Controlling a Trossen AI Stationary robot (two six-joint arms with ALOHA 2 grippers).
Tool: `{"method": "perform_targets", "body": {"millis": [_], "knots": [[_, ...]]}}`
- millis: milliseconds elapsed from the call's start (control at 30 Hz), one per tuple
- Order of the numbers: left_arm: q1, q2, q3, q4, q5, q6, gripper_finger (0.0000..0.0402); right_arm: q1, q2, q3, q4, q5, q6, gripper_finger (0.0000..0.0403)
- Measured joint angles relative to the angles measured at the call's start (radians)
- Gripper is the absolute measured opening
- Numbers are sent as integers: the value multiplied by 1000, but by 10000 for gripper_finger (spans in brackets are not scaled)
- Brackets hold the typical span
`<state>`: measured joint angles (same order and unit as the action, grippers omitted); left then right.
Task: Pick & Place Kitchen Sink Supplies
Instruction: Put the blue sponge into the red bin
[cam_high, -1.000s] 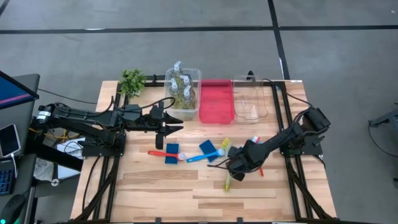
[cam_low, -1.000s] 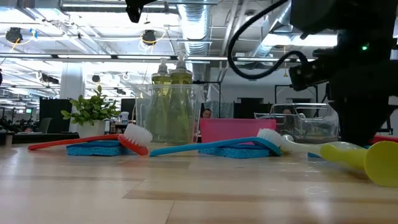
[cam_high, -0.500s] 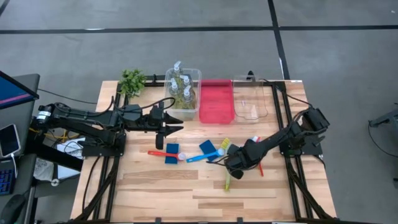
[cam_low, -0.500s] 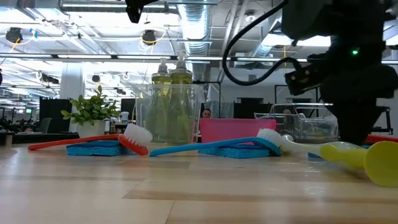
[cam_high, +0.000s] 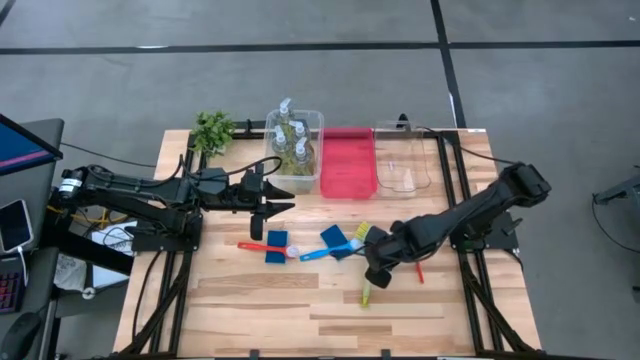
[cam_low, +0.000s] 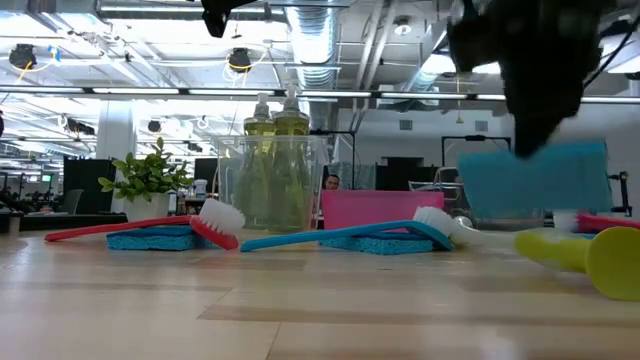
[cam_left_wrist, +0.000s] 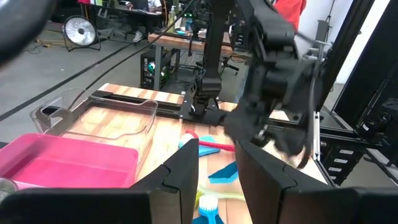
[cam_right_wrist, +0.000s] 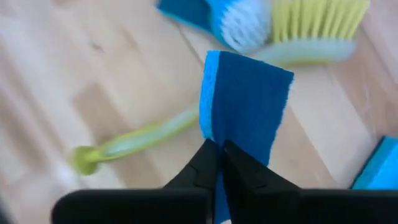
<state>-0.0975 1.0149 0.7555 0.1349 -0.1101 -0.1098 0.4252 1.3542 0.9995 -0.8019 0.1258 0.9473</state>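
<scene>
My right gripper (cam_right_wrist: 217, 147) is shut on a flat blue sponge (cam_right_wrist: 249, 99), held above the table's right middle; the sponge also shows in the low view (cam_low: 535, 180). Below it lies a yellow-green brush (cam_right_wrist: 130, 144). A red brush (cam_high: 258, 246) and a blue brush (cam_high: 318, 252) each lie across a blue sponge (cam_high: 276, 248) on the table. Several soap pump bottles (cam_high: 288, 140) stand in a clear tub. My left gripper (cam_high: 282, 196) is open and empty, in the air in front of that tub. My right gripper pinches the sponge between its two fingers at one edge (cam_right_wrist: 219, 138). The fingers come from above, pointing down. The sponge hangs below them on edge, its broad face upright, lifted clear of the table (cam_low: 535, 205).
A red tray (cam_high: 347, 165) and a clear tub (cam_high: 405, 165) stand at the far middle. A small green plant (cam_high: 212, 130) stands at the far left. Another red brush (cam_high: 417, 268) lies to the right of my right gripper. The near half of the table is bare wood.
My right gripper has risen from the table with the blue sponge. The sponge was down among the brushes and now hangs clear of the table. My left arm has kept still.
</scene>
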Motion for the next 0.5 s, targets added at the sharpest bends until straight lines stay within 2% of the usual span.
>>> {"method": "perform_targets", "body": {"millis": [67, 200, 500], "knots": [[0, 0, 0, 0, 0, 0, 108, 0, -32, 23, 2, 12, -20, 6], [0, 0, 0, 0, 0, 0, 108, 0, -93, 76, 3, 105, -78, 10], [0, 0, 0, 0, 0, -3, 108, -10, -208, 200, 12, 448, -225, 7]]}}
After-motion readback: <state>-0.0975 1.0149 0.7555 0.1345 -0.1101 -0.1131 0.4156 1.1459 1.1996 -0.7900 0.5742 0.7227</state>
